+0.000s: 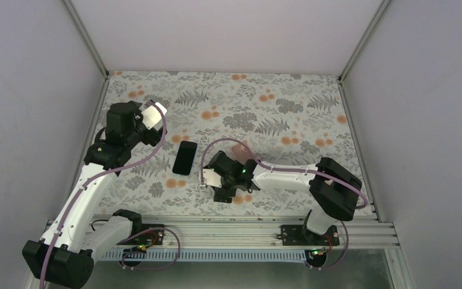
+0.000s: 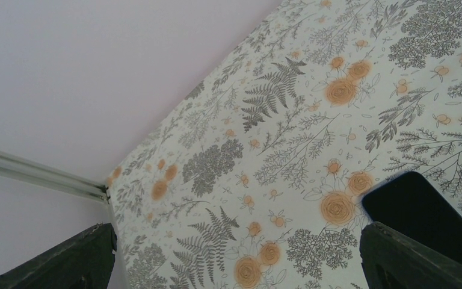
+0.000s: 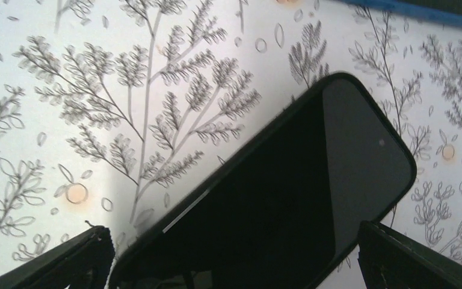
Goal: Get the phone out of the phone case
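Right wrist camera shows the black, round-cornered rectangular phone (image 3: pixel 289 198) lying flat and screen up on the fern-and-orange-flower printed tablecloth (image 3: pixel 96 90). It runs aslant across the gap beneath my right gripper (image 3: pixel 234 265), whose jaws stand spread wide and empty. The glass is dark and glossy, and the matte black rim of the phone case (image 3: pixel 243 155) hugs its edge. My left gripper (image 2: pixel 234 268) is likewise released, holding nothing. One phone corner shows just beside its right-hand finger (image 2: pixel 409 259).
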Controlling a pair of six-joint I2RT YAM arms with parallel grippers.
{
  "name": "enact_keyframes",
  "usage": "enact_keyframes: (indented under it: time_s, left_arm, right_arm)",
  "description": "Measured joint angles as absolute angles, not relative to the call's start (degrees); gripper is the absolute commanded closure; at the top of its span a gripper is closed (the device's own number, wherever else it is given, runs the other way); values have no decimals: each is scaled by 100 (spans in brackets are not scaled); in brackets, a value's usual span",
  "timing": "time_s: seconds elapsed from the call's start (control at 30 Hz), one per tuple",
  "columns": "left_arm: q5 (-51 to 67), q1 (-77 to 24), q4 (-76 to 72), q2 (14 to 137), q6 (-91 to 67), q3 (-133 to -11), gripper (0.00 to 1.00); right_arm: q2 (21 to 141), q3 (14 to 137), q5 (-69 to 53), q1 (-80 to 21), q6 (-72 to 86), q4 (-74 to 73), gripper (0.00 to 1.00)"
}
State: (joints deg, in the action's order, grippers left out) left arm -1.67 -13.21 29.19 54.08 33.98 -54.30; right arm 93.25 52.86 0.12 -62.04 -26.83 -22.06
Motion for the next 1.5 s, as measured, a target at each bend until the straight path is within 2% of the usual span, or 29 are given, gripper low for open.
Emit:
enact_keyframes:
  time_s: [0.27, 0.7, 1.07, 1.5]
  left_arm:
    - [-141, -1321, 2915, 5398, 3380, -5395, 0]
    - [-25, -1295, 2827, 5384, 3380, -5168, 0]
    - [183, -1295, 2799, 5426, 3380, -5081, 0]
    - [329, -1286, 2842, 5426, 3385, -4984, 0]
  right_arm:
    - [9404, 5177, 788, -6744, -2836, -1730, 0]
    - [9233, 4574, 1483, -6272, -3044, -1192, 0]
    - [9282, 4810, 497, -5483, -3087, -1695, 0]
    - [10256, 5913, -436, -5122, -3214, -2357, 0]
